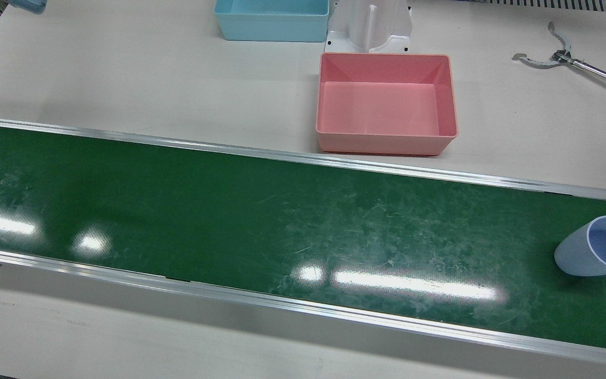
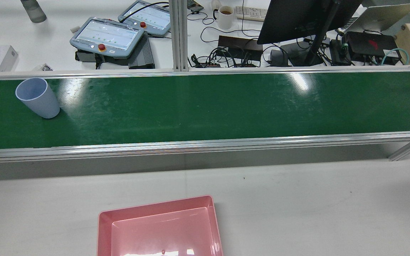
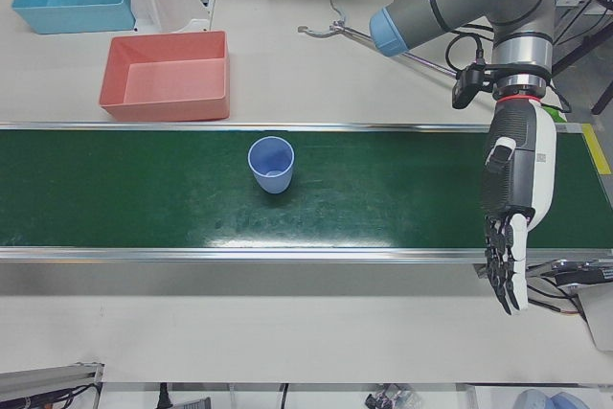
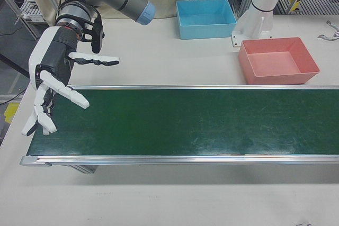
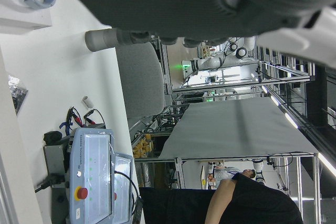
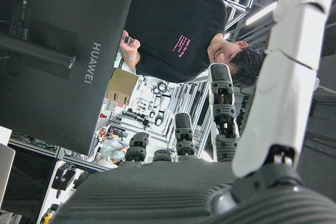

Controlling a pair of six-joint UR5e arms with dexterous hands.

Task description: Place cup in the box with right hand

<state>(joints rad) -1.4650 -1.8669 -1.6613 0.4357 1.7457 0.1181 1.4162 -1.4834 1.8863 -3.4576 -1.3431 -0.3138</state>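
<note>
A pale blue cup (image 1: 600, 246) (image 2: 37, 97) (image 3: 271, 164) stands upright, mouth up, on the green conveyor belt (image 1: 229, 221), toward the robot's left end. The pink box (image 1: 382, 143) (image 2: 155, 206) (image 3: 163, 107) (image 4: 280, 77) lies empty on the white table beside the belt, on the robot's side. My right hand (image 4: 53, 83) hangs over the opposite end of the belt, fingers spread, holding nothing, far from the cup. My left hand (image 3: 512, 208) hangs with its fingers nearly level at its own end of the belt, open and empty, well away from the cup.
A blue box (image 1: 271, 21) (image 4: 205, 17) and a white arm pedestal (image 1: 371, 26) stand behind the pink box. A metal grabber tool (image 1: 555, 55) lies on the table. Beyond the belt are teach pendants (image 2: 107, 35), a monitor (image 2: 297, 17) and cables. A person (image 6: 178, 24) stands past the station.
</note>
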